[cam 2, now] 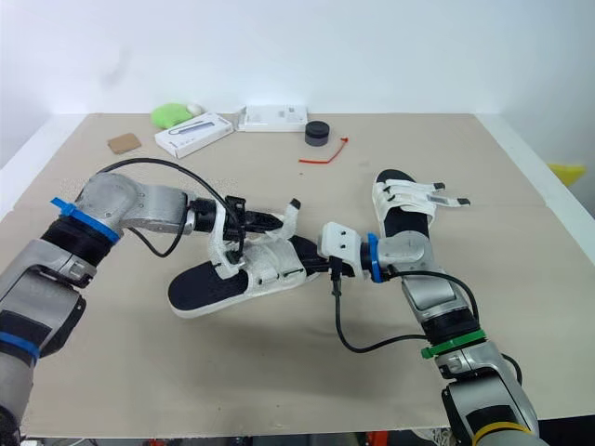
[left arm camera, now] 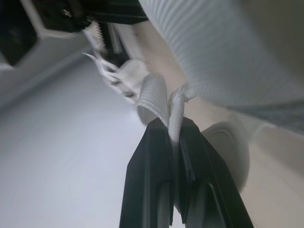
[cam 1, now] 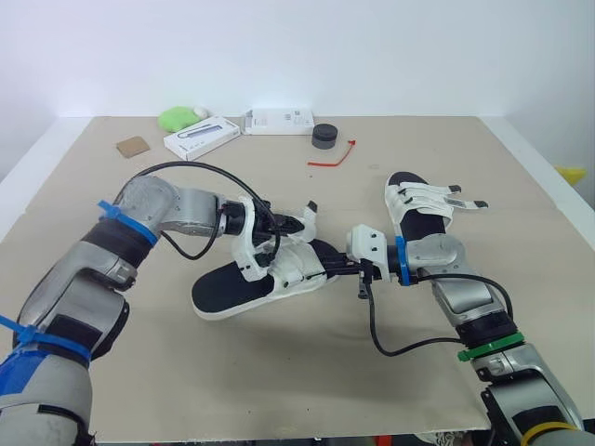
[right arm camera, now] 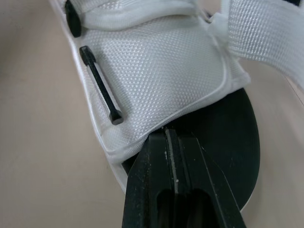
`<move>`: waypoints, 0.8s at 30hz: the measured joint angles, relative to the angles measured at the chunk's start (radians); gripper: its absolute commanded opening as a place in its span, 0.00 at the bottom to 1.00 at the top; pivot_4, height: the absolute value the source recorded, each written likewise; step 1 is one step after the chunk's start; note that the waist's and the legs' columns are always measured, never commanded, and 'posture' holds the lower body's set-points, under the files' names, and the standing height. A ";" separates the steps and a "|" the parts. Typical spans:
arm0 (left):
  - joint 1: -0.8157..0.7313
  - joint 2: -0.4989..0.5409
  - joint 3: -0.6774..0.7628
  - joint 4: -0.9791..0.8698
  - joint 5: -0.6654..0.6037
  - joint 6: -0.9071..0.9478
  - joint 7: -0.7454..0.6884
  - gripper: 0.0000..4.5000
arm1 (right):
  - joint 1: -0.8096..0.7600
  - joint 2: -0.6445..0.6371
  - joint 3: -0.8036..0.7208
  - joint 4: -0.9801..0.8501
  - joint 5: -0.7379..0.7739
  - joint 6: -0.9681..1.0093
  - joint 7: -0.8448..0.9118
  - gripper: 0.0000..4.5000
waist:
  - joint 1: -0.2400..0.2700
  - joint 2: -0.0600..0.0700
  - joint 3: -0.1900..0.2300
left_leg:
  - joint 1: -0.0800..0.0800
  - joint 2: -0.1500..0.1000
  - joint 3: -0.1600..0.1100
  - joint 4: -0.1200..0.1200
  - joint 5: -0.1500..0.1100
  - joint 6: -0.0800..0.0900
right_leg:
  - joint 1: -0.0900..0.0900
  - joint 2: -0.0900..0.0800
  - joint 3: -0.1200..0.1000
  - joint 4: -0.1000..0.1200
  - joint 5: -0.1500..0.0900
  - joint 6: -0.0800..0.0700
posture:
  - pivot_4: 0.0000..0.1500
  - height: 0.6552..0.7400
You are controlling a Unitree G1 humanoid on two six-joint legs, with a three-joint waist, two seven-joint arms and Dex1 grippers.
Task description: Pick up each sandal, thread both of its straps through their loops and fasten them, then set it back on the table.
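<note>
- Left wrist view showed the left tool (left arm camera: 173, 126) pinched narrow on the end of a white strap (left arm camera: 154, 95).
- In the right wrist view, the right tool (right arm camera: 167, 137) was clamped tight on the rim of the sandal (right arm camera: 156, 71), where the white upper met the dark sole. A black loop (right arm camera: 99, 85) sat just beside it on that side wall.
- From the head, the sandal lay mid-surface (cam 1: 279, 381) between the two tools. Its long axis ran from near-left to far-right, and its near-left end appeared to rest down.
- The strap stood up on the left tool's side and the loop faced the right tool. The strap therefore probably had to cross the upper toward the right tool.
- A second sandal (cam 1: 418, 209) lay well apart beyond the right tool, with its straps splayed sideways.
</note>
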 measured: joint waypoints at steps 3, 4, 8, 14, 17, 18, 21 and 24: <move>-0.021 0.007 -0.064 0.004 0.074 0.050 0.148 0.02 | 0.000 -0.001 0.000 0.001 0.000 -0.007 0.004 0.00 | -0.001 0.000 0.000 | 0.000 0.000 0.000 0.000 0.000 0.001 | 0.000 -0.001 -0.003 0.000 0.000 -0.001 | 1.00 1.00; -0.024 0.011 -0.083 -0.002 0.102 0.074 0.195 0.02 | -0.001 -0.001 0.000 0.001 0.000 -0.007 0.006 0.00 | -0.002 0.000 0.000 | 0.000 0.000 0.000 0.000 0.000 0.001 | 0.000 -0.001 -0.003 0.000 0.001 -0.001 | 1.00 1.00; -0.048 0.008 -0.123 0.043 0.108 0.086 0.271 0.02 | -0.003 -0.003 -0.003 0.002 0.000 -0.008 0.011 0.00 | -0.001 0.000 0.000 | 0.000 0.000 0.000 0.000 0.000 0.001 | 0.000 -0.002 -0.004 0.000 0.001 -0.001 | 1.00 1.00; -0.085 -0.029 -0.118 0.262 -0.174 -0.138 0.105 0.02 | -0.005 -0.001 0.000 0.003 -0.001 -0.007 0.011 0.00 | -0.001 0.000 0.000 | 0.000 -0.001 0.001 0.000 0.000 0.001 | 0.000 -0.003 -0.005 0.000 0.001 -0.002 | 1.00 1.00; -0.082 -0.046 -0.119 0.374 -0.425 -0.319 -0.071 0.02 | -0.006 -0.001 0.001 0.004 0.000 -0.007 0.011 0.00 | -0.001 0.000 0.000 | -0.001 -0.001 0.001 0.000 0.000 0.001 | -0.001 -0.007 -0.005 0.000 0.001 -0.001 | 1.00 1.00; -0.082 -0.046 -0.122 0.403 -0.511 -0.358 -0.140 0.02 | -0.006 -0.001 0.002 0.004 0.000 -0.008 0.011 0.00 | -0.001 0.000 0.000 | -0.001 -0.002 0.000 0.000 0.000 0.001 | -0.001 -0.007 -0.006 0.000 0.001 -0.001 | 1.00 1.00; -0.075 -0.036 -0.158 0.442 -0.735 -0.413 -0.321 0.02 | -0.011 -0.001 0.006 0.005 0.000 -0.008 0.013 0.00 | 0.000 0.000 0.000 | -0.002 -0.004 0.000 0.000 0.000 0.002 | 0.000 -0.007 -0.006 -0.001 0.000 -0.001 | 1.00 1.00; -0.017 -0.013 -0.213 0.405 -0.975 -0.377 -0.522 0.02 | -0.014 0.001 0.011 0.010 0.000 -0.008 0.013 0.00 | -0.001 0.000 0.000 | -0.002 -0.004 0.000 0.001 0.000 0.002 | 0.000 -0.007 -0.006 0.000 0.000 0.000 | 1.00 1.00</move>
